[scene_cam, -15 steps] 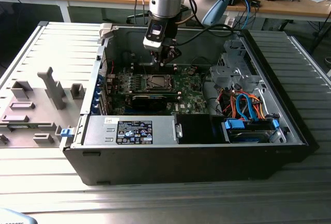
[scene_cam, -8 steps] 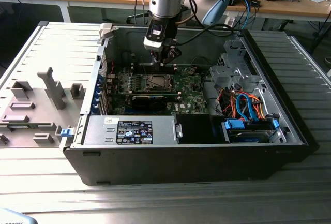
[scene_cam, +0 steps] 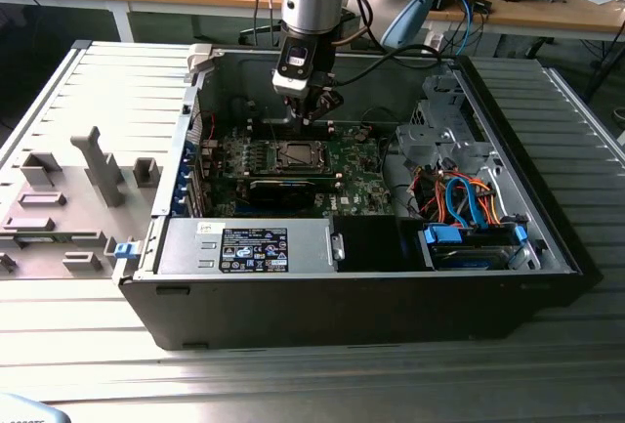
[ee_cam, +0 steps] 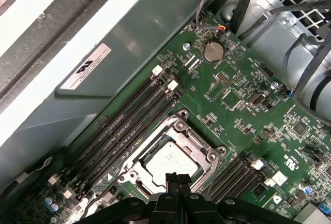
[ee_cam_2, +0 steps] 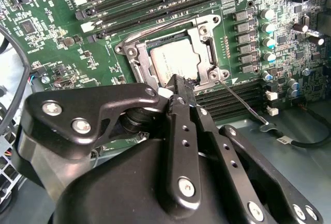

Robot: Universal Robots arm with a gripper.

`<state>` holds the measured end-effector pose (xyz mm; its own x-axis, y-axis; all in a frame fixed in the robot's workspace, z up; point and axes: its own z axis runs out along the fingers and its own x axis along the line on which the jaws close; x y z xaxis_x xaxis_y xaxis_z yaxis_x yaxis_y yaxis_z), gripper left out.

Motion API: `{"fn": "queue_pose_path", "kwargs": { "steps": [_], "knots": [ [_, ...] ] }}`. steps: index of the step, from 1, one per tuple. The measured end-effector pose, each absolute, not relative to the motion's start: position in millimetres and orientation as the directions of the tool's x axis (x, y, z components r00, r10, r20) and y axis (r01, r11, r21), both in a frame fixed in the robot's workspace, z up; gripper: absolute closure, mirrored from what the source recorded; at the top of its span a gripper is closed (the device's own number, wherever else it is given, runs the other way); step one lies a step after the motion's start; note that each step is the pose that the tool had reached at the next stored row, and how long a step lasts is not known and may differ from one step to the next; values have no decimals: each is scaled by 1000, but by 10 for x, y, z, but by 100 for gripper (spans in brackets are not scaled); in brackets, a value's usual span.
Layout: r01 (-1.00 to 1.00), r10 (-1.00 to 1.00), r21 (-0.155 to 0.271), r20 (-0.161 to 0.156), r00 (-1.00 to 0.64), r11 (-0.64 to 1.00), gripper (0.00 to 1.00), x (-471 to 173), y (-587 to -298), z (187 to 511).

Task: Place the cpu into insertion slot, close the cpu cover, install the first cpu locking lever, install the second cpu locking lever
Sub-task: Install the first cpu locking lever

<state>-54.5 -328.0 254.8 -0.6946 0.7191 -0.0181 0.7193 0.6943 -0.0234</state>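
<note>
Gripper (ee_cam_2: 178, 81) at the socket edge, holding nothing; chip seated, frame down.

Item, as I read it from my station: black fingers pressed together into one narrow tip, which I judge suits pushing rather than gripping. The tip sits just beside the cpu cover (ee_cam_2: 204, 32), though I cannot tell whether it touches. The cpu (ee_cam_2: 173, 58) lies flat in the insertion slot (scene_cam: 295, 154) on the green board (ee_cam: 232, 94), its grey top showing through the cover's opening. One thin locking lever (ee_cam_2: 240, 102) angles away from the cover's corner, and I judge it unlatched.
</note>
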Motion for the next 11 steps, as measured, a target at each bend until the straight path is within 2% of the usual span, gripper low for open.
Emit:
{"fn": "queue_pose_path", "kwargs": {
  "steps": [11],
  "knots": [
    [705,704,-23,-18,-710,709,89,-545,-3280,2548]
  ]
}}
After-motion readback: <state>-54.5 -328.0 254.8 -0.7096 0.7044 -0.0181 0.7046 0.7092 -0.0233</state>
